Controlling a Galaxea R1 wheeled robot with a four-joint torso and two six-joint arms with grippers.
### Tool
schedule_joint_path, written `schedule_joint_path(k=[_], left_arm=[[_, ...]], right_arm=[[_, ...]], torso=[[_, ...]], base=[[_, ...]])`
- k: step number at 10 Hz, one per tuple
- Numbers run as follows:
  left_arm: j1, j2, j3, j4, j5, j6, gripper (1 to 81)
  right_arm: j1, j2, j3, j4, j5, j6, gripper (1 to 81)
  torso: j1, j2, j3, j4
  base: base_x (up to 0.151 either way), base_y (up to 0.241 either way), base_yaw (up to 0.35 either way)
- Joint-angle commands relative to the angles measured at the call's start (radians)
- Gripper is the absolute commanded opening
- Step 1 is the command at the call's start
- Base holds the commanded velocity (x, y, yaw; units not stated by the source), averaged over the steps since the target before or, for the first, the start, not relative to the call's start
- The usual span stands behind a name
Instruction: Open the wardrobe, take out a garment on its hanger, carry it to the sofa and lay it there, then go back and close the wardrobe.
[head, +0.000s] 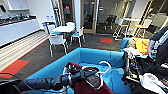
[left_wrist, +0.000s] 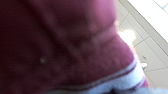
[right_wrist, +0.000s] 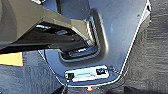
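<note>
The blue sofa (head: 90, 55) lies right in front of me. My left arm reaches in from the left, and my left gripper (head: 96, 74) is shut on the white hanger (head: 107, 67), whose hook curves up to the right. The maroon garment (head: 86, 87) hangs from the hanger over the sofa seat. In the left wrist view, the garment's maroon cloth (left_wrist: 57, 45) with its striped white hem sits very close to the camera. The right wrist view looks down on my own base and dark carpet.
A person's arm (head: 152, 45) and a rig stand at the right. Orange cloth (head: 141, 45) and other items lie on the sofa's right end. Behind the sofa are a white table (head: 63, 28) with chairs, a kitchen counter (head: 15, 27) and glass doors.
</note>
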Motion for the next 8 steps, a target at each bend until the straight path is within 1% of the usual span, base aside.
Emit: schedule_joint_path(k=[1, 2, 3, 4, 5, 6, 7, 8], left_arm=[[-0.163, -0.027, 0.025, 0.026, -0.088, 0.017, 1.0], [-0.168, -0.038, 0.028, 0.026, -0.090, 0.015, 1.0], [-0.174, -0.049, 0.028, 0.026, -0.090, 0.015, 1.0], [-0.182, -0.055, 0.028, 0.025, -0.091, 0.015, 1.0], [-0.186, -0.053, 0.025, 0.025, -0.093, 0.015, 1.0], [-0.192, -0.053, 0.024, 0.023, -0.096, 0.011, 1.0], [-0.204, -0.053, 0.022, 0.019, -0.113, 0.009, 1.0], [-0.227, -0.058, 0.025, 0.014, -0.116, 0.008, 1.0]], right_arm=[[0.002, 0.001, 0.001, -0.012, -0.059, 0.003, 81.1], [0.003, 0.001, 0.003, -0.013, -0.059, 0.002, 81.1], [0.008, 0.003, 0.001, -0.012, -0.061, 0.002, 81.1], [0.009, 0.004, 0.001, -0.012, -0.061, 0.002, 81.1], [0.011, 0.004, 0.003, -0.012, -0.061, 0.002, 81.1], [0.009, 0.004, 0.001, -0.012, -0.061, 0.003, 81.1], [0.009, 0.004, 0.001, -0.009, -0.061, 0.003, 81.1], [0.009, 0.004, 0.001, -0.009, -0.061, 0.003, 81.1]], torso=[[0.000, 0.000, -0.036, 0.000], [0.000, 0.000, -0.094, 0.000], [0.000, 0.000, -0.101, 0.000], [-0.001, 0.000, -0.120, 0.000], [-0.001, 0.000, -0.060, 0.000], [0.000, 0.000, -0.091, 0.000], [0.000, 0.001, -0.109, 0.000], [0.000, 0.001, -0.117, 0.000]], base=[[0.000, 0.000, 0.000], [0.000, 0.000, 0.000], [0.000, 0.000, 0.000], [0.000, 0.000, 0.000], [0.000, 0.000, 0.000], [0.000, 0.000, 0.000], [0.000, 0.000, 0.000], [0.000, 0.000, 0.000]])
